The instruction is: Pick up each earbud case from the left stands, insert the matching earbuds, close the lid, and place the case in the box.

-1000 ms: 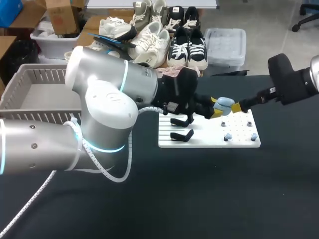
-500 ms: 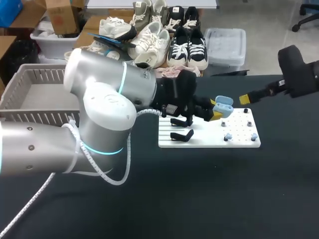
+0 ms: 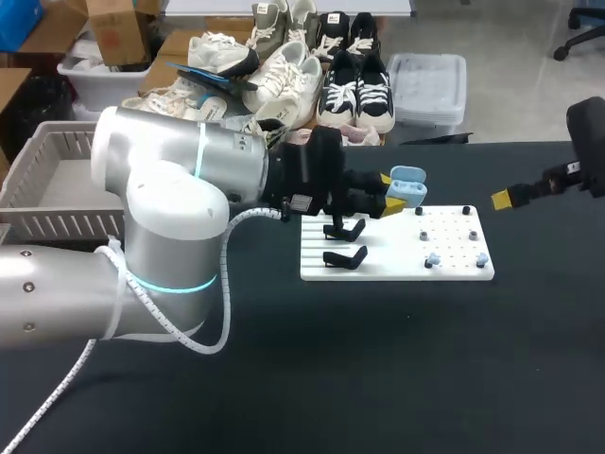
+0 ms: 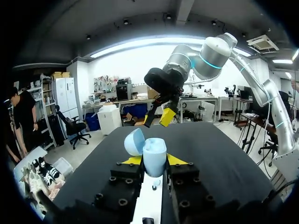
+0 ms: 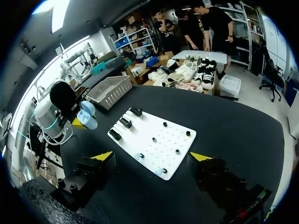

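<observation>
Head view: a black desk (image 3: pixel 378 378). The left arm comes in from the left. The left end effector (image 3: pixel 389 191) is shut on a light blue case (image 3: pixel 406 188), held in the air over the far middle part of a white board (image 3: pixel 454 241). The lid (image 3: pixel 407 174) of the case stands open. Two black stands (image 3: pixel 344 243) sit on the left side of the board, below the case. Two small blue earbuds (image 3: pixel 433 258) lie near the front edge of the board. The right end effector (image 3: pixel 504 199) hangs off to the right of the board, well apart from the case; only one yellow tip shows. A grey basket (image 3: pixel 57 151) sits at the far left.

Left wrist view: the case (image 4: pixel 154 156) is clamped between the yellow fingertips (image 4: pixel 132 160), with the lid (image 4: pixel 134 141) tipped open to one side. Ahead, above the desk, hangs the right end effector (image 4: pixel 161 116).

Right wrist view: the right end effector (image 5: pixel 152 156) is wide open and holds nothing. Ahead of it lies the board (image 5: pixel 163 140), with the stands (image 5: pixel 125 122) on its far side and the earbuds (image 5: pixel 137 156) on the near edge. Beyond the board, the left end effector (image 5: pixel 80 120) holds the case (image 5: pixel 87 117). The basket (image 5: pixel 110 91) is behind it
</observation>
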`<state>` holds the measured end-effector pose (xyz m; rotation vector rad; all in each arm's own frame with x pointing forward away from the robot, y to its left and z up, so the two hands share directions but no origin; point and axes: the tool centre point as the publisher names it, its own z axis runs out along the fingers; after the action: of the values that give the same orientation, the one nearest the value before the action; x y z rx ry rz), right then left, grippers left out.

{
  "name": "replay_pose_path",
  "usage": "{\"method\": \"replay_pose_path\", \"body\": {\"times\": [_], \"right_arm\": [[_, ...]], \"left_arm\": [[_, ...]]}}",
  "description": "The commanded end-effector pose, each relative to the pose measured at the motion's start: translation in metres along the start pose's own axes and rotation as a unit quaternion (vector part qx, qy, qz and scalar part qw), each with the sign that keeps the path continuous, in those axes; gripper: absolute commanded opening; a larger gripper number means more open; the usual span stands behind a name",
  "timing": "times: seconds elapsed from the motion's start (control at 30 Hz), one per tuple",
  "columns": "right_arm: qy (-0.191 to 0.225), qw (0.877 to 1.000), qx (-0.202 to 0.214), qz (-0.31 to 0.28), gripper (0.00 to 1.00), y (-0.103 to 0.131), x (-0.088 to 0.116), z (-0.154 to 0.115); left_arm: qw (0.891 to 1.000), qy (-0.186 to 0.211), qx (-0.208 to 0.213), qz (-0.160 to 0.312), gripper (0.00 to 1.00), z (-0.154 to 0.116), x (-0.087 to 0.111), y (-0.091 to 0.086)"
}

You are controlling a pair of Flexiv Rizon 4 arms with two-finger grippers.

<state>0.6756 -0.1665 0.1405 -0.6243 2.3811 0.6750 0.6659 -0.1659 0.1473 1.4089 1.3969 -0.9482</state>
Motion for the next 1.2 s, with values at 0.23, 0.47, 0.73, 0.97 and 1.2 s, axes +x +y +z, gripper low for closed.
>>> {"method": "replay_pose_path", "body": {"times": [0.23, 0.47, 0.73, 0.97, 1.2], "right_arm": [[0.043, 0.998, 0.035, 0.006, 1.0, 0.006, 0.002, -0.008], [0.054, 0.998, 0.041, 0.017, 1.0, 0.006, 0.005, -0.008], [0.057, 0.997, 0.046, 0.021, 1.0, 0.005, 0.005, -0.01], [0.054, 0.997, 0.044, 0.025, 1.0, 0.0, 0.009, -0.009], [0.056, 0.997, 0.044, 0.027, 1.0, -0.002, 0.01, -0.009]], "left_arm": [[0.998, -0.061, -0.014, 0.006, 0.0, -0.01, 0.016, 0.0], [0.996, -0.085, -0.005, 0.002, 0.0, -0.012, 0.023, 0.005], [0.995, -0.1, -0.012, -0.023, 0.0, -0.009, 0.024, 0.006], [0.994, -0.105, -0.009, 0.006, 0.0, -0.01, 0.017, -0.005], [0.994, -0.11, -0.006, -0.007, 0.0, -0.009, 0.018, -0.008]]}}
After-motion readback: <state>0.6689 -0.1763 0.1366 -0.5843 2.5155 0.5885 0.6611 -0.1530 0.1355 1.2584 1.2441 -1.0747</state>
